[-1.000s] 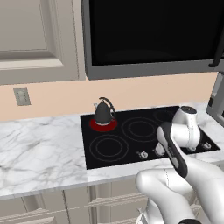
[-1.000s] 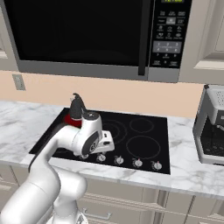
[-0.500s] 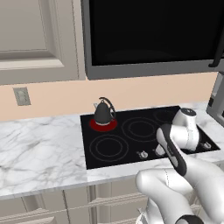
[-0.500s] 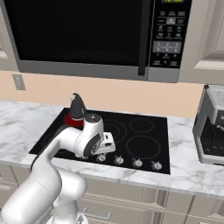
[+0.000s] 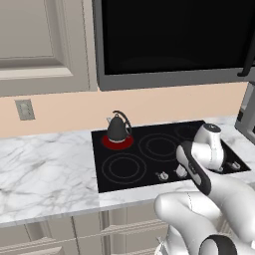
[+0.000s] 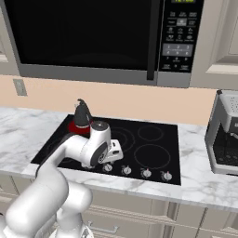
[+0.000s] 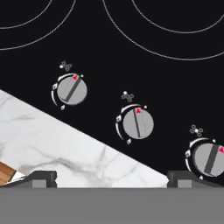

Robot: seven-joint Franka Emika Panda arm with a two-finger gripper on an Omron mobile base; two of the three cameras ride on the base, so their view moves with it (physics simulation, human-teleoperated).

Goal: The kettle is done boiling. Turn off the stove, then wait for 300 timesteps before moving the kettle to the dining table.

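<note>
Your two-finger gripper [image 7: 111, 177] is spread wide and holding nothing, hanging low over the front edge of the flat black glass cooktop [image 6: 153, 155], where the row of small silver knobs runs. The small dark grey cone-shaped kettle [image 5: 118, 129] sits on the far left burner, and the ring under it [image 5: 118, 142] glows red, so the heat looks to be on still.

The main risk is picking the wrong knob. In the hand view three knobs are in sight: a left silver knob [image 7: 71, 90], a middle silver knob [image 7: 138, 123] and a right silver knob [image 7: 209, 159] cut by the frame edge. All have red marks near their pointers, and the small burner icons beside them are too small to read. You cannot tell from here which one feeds the far left burner. Turn the wrong one and you may light another ring while the kettle keeps boiling.

A second risk is the approach. That view is rolled, so the knob row runs on a slant; if you close without squaring the wrist, the fingers may straddle a knob off-centre and slip round it instead of turning it. With the fingertips this far apart they could also brush a neighbouring knob.

Come down too hard and the tips press into the glass or the white-grey veined marble counter edge [image 7: 65, 148] just nearer than the knobs.

Check the red ring goes dark before you start waiting.
</note>
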